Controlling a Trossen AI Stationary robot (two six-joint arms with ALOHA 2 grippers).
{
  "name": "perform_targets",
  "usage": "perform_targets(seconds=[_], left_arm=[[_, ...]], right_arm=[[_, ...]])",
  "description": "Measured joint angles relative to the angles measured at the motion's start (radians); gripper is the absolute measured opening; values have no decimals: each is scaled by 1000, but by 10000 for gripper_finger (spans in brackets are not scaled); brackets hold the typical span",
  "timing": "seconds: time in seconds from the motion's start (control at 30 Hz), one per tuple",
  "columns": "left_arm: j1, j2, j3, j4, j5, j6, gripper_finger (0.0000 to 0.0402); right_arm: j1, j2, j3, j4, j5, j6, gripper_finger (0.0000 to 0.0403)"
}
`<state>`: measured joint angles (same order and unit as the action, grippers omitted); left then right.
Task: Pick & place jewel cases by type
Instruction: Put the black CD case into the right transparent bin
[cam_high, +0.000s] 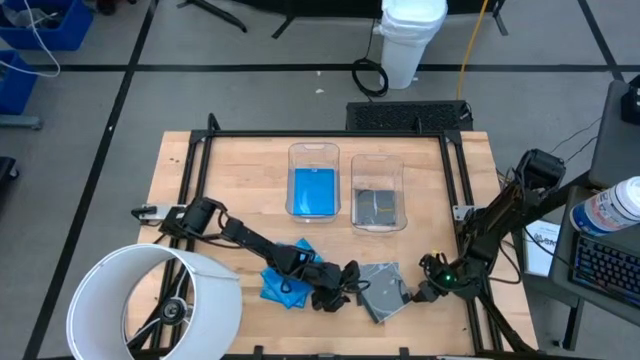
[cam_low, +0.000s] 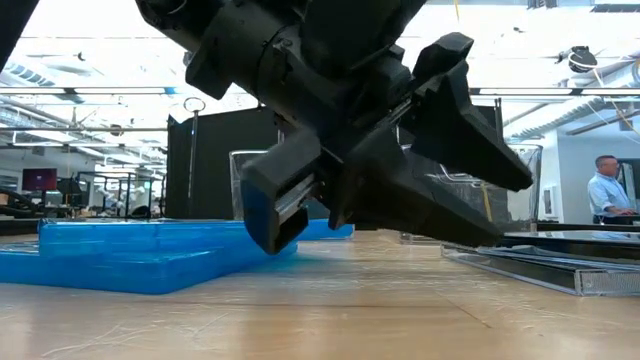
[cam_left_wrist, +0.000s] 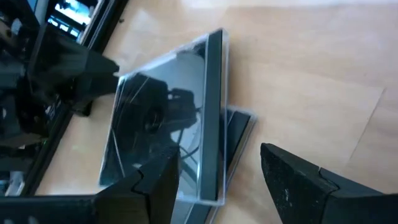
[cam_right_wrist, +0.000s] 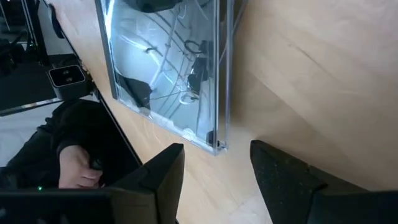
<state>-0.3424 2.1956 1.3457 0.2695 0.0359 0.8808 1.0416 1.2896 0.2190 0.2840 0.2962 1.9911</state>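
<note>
Two dark grey jewel cases (cam_high: 385, 292) lie stacked near the table's front edge, the top one (cam_left_wrist: 168, 118) slanted on the lower one (cam_left_wrist: 239, 127). To their left is a pile of blue jewel cases (cam_high: 283, 283). My left gripper (cam_left_wrist: 217, 186) is open at the grey stack's left side, with a finger on either side of the top case's near edge. My right gripper (cam_right_wrist: 214, 180) is open at the stack's right side, just short of a corner (cam_right_wrist: 217, 144) of the case. One blue case (cam_high: 313, 192) and one grey case (cam_high: 378, 207) each lie in a clear bin. My left gripper straddles the top grey case's near edge (cam_left_wrist: 208, 190), coming in low from the table's left and slanting down. I cannot tell whether its fingers (cam_left_wrist: 155, 186) touch the case. The case rests on the lower one.
The two clear bins (cam_high: 314, 150) (cam_high: 376, 162) stand side by side at the table's middle. A large white round shade (cam_high: 150, 300) covers the front left corner. A black frame (cam_high: 330, 133) runs around the table top. A person (cam_low: 605, 190) stands in the room beyond.
</note>
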Motion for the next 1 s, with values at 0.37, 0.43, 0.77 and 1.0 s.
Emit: perform_targets(seconds=[0.37,0.43,0.77,1.0], left_arm=[[1,2,0,4,-12,27,227],[1,9,0,19,-12,26,227],[6,19,0,31,-25,9,227],[7,19,0,40,-30,6,227]], right_arm=[[-23,15,2,-6,39,-37,183],[-35,15,2,-7,34,-42,183],[-60,17,2,-4,27,-70,183],[-78,41,2,-2,37,-88,183]])
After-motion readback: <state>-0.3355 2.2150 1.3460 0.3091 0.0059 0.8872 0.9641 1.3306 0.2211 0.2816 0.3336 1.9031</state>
